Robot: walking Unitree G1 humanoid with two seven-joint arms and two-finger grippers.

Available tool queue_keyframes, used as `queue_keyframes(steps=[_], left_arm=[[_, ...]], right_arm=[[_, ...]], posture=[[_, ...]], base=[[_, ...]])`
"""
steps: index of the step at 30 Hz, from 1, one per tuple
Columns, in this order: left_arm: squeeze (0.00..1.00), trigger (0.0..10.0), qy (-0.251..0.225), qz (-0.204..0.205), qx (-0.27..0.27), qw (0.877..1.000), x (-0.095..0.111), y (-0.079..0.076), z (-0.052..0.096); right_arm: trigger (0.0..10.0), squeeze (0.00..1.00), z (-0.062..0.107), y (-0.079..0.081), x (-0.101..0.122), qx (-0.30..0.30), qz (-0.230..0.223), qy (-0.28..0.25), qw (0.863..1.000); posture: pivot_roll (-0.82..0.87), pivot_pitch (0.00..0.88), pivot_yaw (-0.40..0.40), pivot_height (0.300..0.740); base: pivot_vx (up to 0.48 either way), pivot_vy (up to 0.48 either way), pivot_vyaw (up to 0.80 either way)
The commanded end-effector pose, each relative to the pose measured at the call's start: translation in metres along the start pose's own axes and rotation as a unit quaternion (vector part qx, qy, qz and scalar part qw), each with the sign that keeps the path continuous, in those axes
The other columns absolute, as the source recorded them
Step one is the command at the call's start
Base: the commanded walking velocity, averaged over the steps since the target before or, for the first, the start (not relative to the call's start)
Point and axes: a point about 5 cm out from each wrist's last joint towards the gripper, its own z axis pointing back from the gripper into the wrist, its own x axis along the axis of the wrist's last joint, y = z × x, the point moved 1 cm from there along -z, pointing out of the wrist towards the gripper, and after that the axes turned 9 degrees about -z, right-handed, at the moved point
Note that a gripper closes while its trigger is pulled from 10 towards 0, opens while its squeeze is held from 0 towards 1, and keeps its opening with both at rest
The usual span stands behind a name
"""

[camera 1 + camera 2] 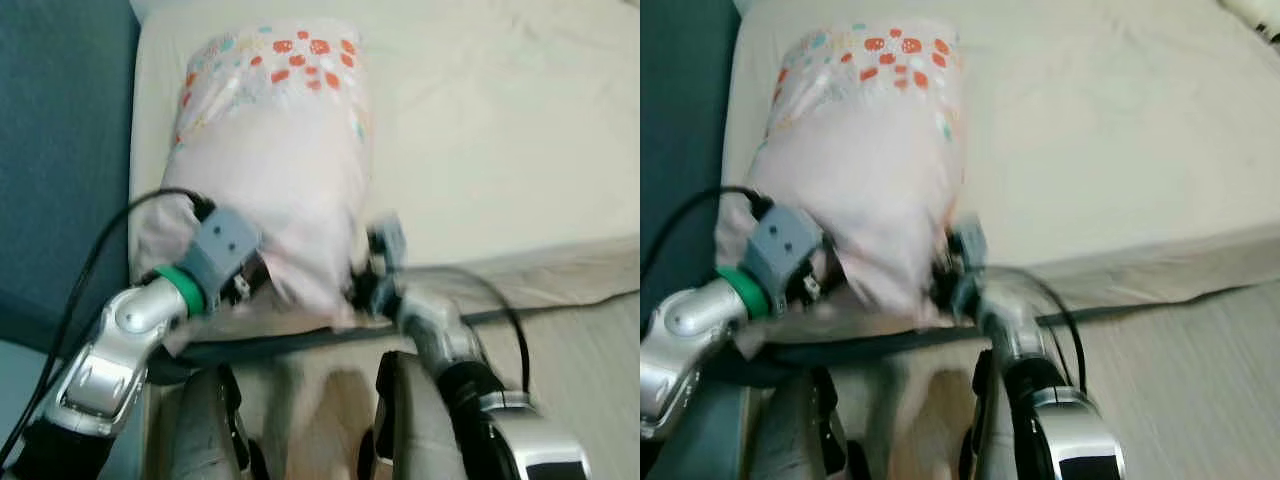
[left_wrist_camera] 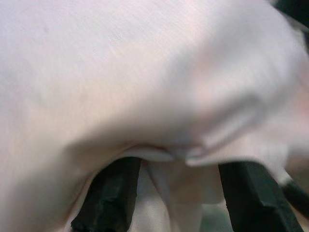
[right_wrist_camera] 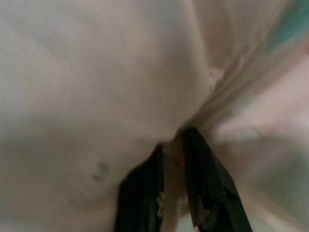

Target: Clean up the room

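A plump pale pink pillow [image 1: 270, 150], with orange and teal dots at its far end, lies lengthwise along the left side of the cream bed [image 1: 500, 120]. My left gripper [image 1: 250, 275] is open at the pillow's near left corner. In the left wrist view its black fingers [image 2: 111, 198] stand on either side of a fold of pink cloth. At the near right corner, my right gripper [image 1: 365, 280] is shut on the pillow. The right wrist view shows its fingertips [image 3: 203, 193] pinching a thin fold. The picture is blurred.
A dark teal surface [image 1: 60, 150] runs along the left side of the bed. The bed's near edge [image 1: 560, 270], with a loose sheet, crosses on the right. Past that edge lies pale flooring [image 1: 590, 370]. A black cable [image 1: 90, 270] loops off my left wrist.
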Motion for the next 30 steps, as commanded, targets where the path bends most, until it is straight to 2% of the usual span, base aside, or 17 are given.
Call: queue_keyframes(steps=[1, 4, 7, 8, 9, 10, 12, 13, 14, 16, 17, 21, 24, 25, 27, 29, 30], left_arm=[[0.00, 10.0, 0.002, 0.001, -0.050, 0.999, -0.002, -0.007, 0.009], [0.00, 10.0, 0.007, -0.005, -0.086, 0.996, -0.005, -0.011, 0.016], [0.00, 10.0, 0.006, 0.013, -0.106, 0.994, -0.004, -0.011, 0.021], [0.00, 10.0, 0.006, 0.013, -0.106, 0.994, -0.004, -0.011, 0.021], [0.00, 10.0, 0.003, 0.019, -0.111, 0.994, -0.002, -0.011, 0.022], [0.00, 10.0, 0.003, 0.019, -0.111, 0.994, -0.002, -0.011, 0.022], [0.00, 10.0, 0.000, 0.024, -0.141, 0.990, -0.001, -0.017, 0.023], [0.00, 10.0, 0.000, 0.024, -0.141, 0.990, -0.001, -0.017, 0.023], [0.00, 10.0, -0.002, 0.025, -0.162, 0.986, 0.000, -0.019, 0.026], [0.00, 10.0, -0.002, 0.025, -0.162, 0.986, 0.000, -0.019, 0.026], [0.00, 10.0, -0.002, 0.023, -0.179, 0.984, 0.000, -0.017, 0.031], [0.00, 10.0, -0.010, 0.022, -0.210, 0.977, 0.007, -0.004, 0.053], [0.00, 10.0, 0.008, -0.003, -0.262, 0.965, 0.012, -0.006, 0.089], [0.00, 10.0, 0.008, -0.003, -0.262, 0.965, 0.012, -0.006, 0.089], [0.00, 10.0, 0.016, -0.003, -0.283, 0.959, 0.015, -0.011, 0.106], [0.00, 10.0, -0.003, 0.008, -0.254, 0.967, 0.023, -0.008, 0.106], [0.00, 10.0, -0.060, 0.024, -0.173, 0.983, 0.041, 0.006, 0.092]], right_arm=[[10.0, 0.00, 0.012, -0.011, 0.027, -0.048, 0.012, -0.064, 0.997], [10.0, 0.00, 0.030, -0.023, 0.043, -0.105, 0.023, -0.113, 0.988], [10.0, 0.00, 0.071, -0.049, 0.076, -0.237, 0.045, -0.195, 0.951], [10.0, 0.00, 0.071, -0.049, 0.076, -0.237, 0.045, -0.195, 0.951], [10.0, 0.00, 0.083, -0.056, 0.085, -0.276, 0.058, -0.214, 0.935], [10.0, 0.00, 0.083, -0.056, 0.085, -0.276, 0.058, -0.214, 0.935], [10.0, 0.00, 0.111, -0.069, 0.112, -0.342, 0.102, -0.254, 0.899], [10.0, 0.00, 0.111, -0.069, 0.112, -0.342, 0.102, -0.254, 0.899], [10.0, 0.00, 0.122, -0.072, 0.125, -0.369, 0.121, -0.267, 0.882], [10.0, 0.00, 0.122, -0.072, 0.125, -0.369, 0.121, -0.267, 0.882], [10.0, 0.00, 0.128, -0.074, 0.136, -0.381, 0.133, -0.272, 0.873], [10.0, 0.00, 0.124, -0.071, 0.144, -0.374, 0.140, -0.268, 0.877], [10.0, 0.00, 0.109, -0.060, 0.135, -0.349, 0.137, -0.261, 0.890], [10.0, 0.00, 0.109, -0.060, 0.135, -0.349, 0.137, -0.261, 0.890], [10.0, 0.00, 0.099, -0.053, 0.129, -0.329, 0.135, -0.260, 0.898], [10.0, 0.00, 0.089, -0.043, 0.128, -0.304, 0.145, -0.265, 0.903], [10.0, 0.00, 0.075, -0.025, 0.132, -0.260, 0.170, -0.278, 0.909]], posture=[[0.04, 0.166, 0.040, 0.518], [0.03, 0.169, 0.041, 0.518], [0.02, 0.169, 0.047, 0.518], [0.02, 0.169, 0.047, 0.518], [0.02, 0.168, 0.048, 0.518], [0.02, 0.168, 0.048, 0.518], [0.01, 0.165, 0.053, 0.518], [0.01, 0.165, 0.053, 0.518], [0.00, 0.166, 0.052, 0.518], [0.00, 0.166, 0.052, 0.518], [0.01, 0.163, 0.048, 0.518], [0.02, 0.164, 0.040, 0.518], [0.04, 0.169, 0.036, 0.518], [0.04, 0.169, 0.036, 0.518], [0.05, 0.169, 0.035, 0.518], [0.06, 0.162, 0.025, 0.518], [0.06, 0.157, 0.020, 0.518]], base=[[0.000, 0.000, 0.00], [0.000, 0.000, 0.00], [0.000, 0.000, 0.00], [0.000, 0.000, 0.00], [0.000, 0.000, 0.00], [0.000, 0.000, 0.00], [0.000, 0.000, 0.00], [0.000, 0.000, 0.00], [0.000, 0.000, 0.00], [0.000, 0.000, 0.00], [0.000, 0.000, 0.00], [0.000, 0.000, 0.00], [0.000, 0.000, 0.00], [0.000, 0.000, 0.00], [0.000, 0.000, 0.00], [0.000, 0.000, 0.00], [0.000, 0.000, 0.00]])
